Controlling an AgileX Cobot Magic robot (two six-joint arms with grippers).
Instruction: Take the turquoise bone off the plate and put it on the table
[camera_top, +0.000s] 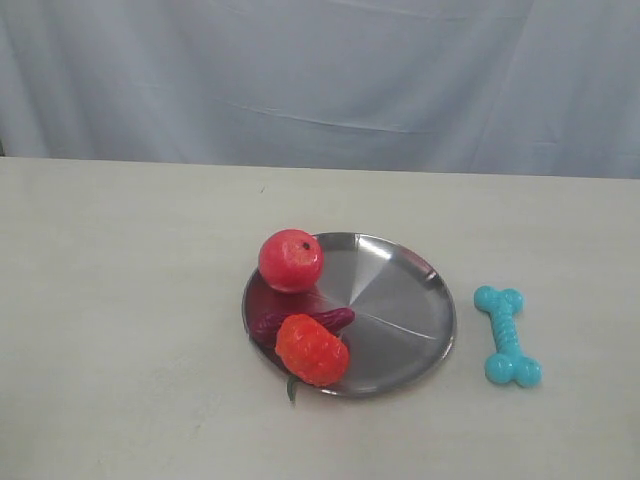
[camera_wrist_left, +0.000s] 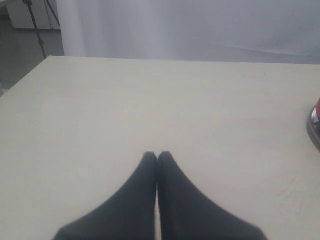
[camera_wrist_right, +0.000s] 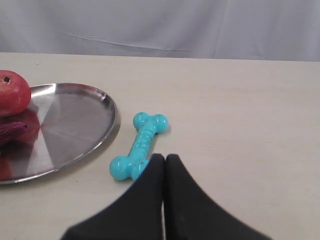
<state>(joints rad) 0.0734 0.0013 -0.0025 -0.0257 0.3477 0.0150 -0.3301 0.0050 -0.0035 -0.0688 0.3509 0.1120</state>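
The turquoise bone (camera_top: 507, 336) lies flat on the beige table (camera_top: 120, 300), just right of the silver plate (camera_top: 400, 300) and apart from its rim. In the right wrist view the bone (camera_wrist_right: 141, 144) rests beside the plate (camera_wrist_right: 75, 125), and my right gripper (camera_wrist_right: 164, 158) is shut with nothing in it, its tips close to the bone's near knob. My left gripper (camera_wrist_left: 157, 155) is shut and empty over bare table (camera_wrist_left: 150, 100), far from the plate edge (camera_wrist_left: 314, 127). Neither gripper shows in the exterior view.
On the plate's left side sit a red apple-like toy (camera_top: 290, 260), a red strawberry-like toy (camera_top: 312, 349) and a dark purple piece (camera_top: 300, 322). A pale curtain (camera_top: 320, 80) hangs behind the table's far edge.
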